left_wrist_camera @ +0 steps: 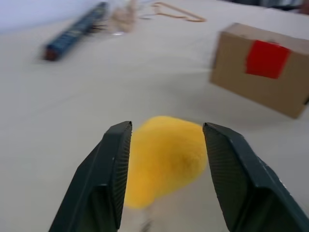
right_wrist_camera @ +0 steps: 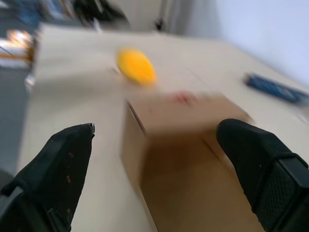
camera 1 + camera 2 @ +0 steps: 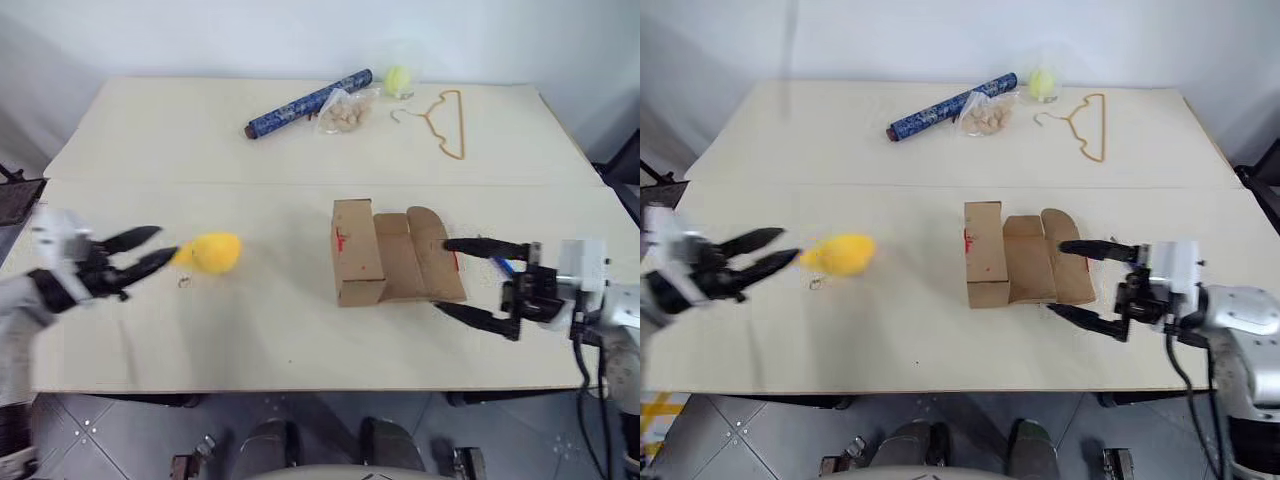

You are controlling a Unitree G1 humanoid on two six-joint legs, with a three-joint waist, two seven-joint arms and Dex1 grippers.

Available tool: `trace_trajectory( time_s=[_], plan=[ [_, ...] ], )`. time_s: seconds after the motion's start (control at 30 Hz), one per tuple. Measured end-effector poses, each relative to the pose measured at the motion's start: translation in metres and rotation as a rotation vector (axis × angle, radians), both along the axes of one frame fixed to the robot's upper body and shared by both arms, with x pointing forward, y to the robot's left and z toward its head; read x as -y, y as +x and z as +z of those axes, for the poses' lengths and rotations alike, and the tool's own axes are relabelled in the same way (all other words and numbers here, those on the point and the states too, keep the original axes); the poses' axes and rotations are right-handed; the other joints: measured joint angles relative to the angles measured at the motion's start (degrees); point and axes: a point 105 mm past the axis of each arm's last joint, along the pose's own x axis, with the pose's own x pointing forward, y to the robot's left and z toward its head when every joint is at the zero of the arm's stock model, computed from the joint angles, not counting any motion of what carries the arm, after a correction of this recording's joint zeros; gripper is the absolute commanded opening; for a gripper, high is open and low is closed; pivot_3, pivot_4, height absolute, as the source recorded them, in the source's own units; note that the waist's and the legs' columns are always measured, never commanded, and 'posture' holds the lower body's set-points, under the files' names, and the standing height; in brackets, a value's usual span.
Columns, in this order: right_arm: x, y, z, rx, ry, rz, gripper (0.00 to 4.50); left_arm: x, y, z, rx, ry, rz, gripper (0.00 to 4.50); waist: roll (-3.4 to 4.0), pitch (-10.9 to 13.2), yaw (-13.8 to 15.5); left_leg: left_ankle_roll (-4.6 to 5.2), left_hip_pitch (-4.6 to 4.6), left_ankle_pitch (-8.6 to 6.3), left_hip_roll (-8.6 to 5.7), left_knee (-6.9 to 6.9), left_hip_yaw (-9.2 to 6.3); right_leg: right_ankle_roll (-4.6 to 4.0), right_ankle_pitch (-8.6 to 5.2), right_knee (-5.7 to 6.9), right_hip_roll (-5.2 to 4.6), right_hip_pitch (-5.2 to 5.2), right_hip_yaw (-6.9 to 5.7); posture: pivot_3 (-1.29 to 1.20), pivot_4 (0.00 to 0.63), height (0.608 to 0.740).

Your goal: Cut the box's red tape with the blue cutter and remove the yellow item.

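Left eye view, rounded fuzzy yellow item (image 3: 212,252) on smooth cream bench (image 3: 200,150), left claw (image 3: 155,250) apart beside it, right claw (image 3: 455,277) apart by brown cardboard box (image 3: 358,252).

Even, bright light on my table (image 3: 300,330), soft shadows. My left gripper (image 3: 150,250) smears with motion; beside it, the yellow item (image 3: 210,252) blurs.

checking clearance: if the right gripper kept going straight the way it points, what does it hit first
Most likely the box: the right gripper is open and aimed at its spread flaps, which lie between the fingers in the wrist view. Depth is unclear, so it might pass just above them.
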Motion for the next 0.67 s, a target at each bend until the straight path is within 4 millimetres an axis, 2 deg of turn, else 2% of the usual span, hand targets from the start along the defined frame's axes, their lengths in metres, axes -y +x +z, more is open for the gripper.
trace_trajectory(
  time_s=[0.13,0.23,0.33,0.43,0.57,0.67],
  plan=[
    [0.010,0.002,0.000,-0.005,0.003,-0.010,4.50,-0.025,-0.026,-0.017,-0.075,-0.048,0.098,4.49,0.00,0.0,-0.6,-0.11,0.26,-0.06,0.16,-0.07,0.16,-0.12,-0.07,-0.01,0.04,0.09,0.02,0.00,0.150,0.740],
    [0.015,0.008,0.004,0.022,0.012,-0.032,4.50,-0.039,-0.036,-0.032,-0.078,-0.070,0.179,4.49,0.00,0.0,-0.7,-0.17,0.36,-0.10,0.19,-0.06,0.20,-0.20,-0.11,-0.03,0.01,0.12,0.04,0.00,0.150,0.740],
    [0.012,0.011,-0.001,0.033,0.019,-0.023,4.50,-0.032,-0.039,-0.050,-0.114,-0.096,0.178,4.49,-0.01,0.0,-0.5,-0.53,0.39,-0.32,0.22,-0.04,0.19,-0.25,-0.13,-0.03,0.01,0.10,0.09,0.00,0.150,0.740],
    [0.007,0.011,-0.003,0.037,0.030,-0.007,4.50,-0.025,-0.045,-0.053,-0.127,-0.065,0.170,4.49,-0.08,0.0,-0.7,-0.61,0.39,-0.36,0.27,-0.02,0.21,-0.35,-0.18,0.18,0.02,0.00,0.15,0.00,0.150,0.740],
    [0.005,0.005,-0.007,0.028,0.016,0.024,4.50,-0.044,-0.070,-0.063,-0.189,0.042,0.220,4.49,-0.07,0.0,-1.1,-0.61,0.45,-0.40,0.57,-0.04,0.33,-0.68,-0.36,0.20,0.20,-0.05,-0.02,0.00,0.150,0.740],
    [0.004,0.002,-0.013,0.020,0.000,0.045,4.50,-0.055,-0.065,-0.062,-0.157,0.082,0.292,4.49,-0.04,0.1,-0.7,-0.65,0.47,-0.40,0.70,-0.03,0.26,-0.86,-0.46,0.24,0.24,-0.07,-0.17,0.00,0.150,0.740]
  ],
)
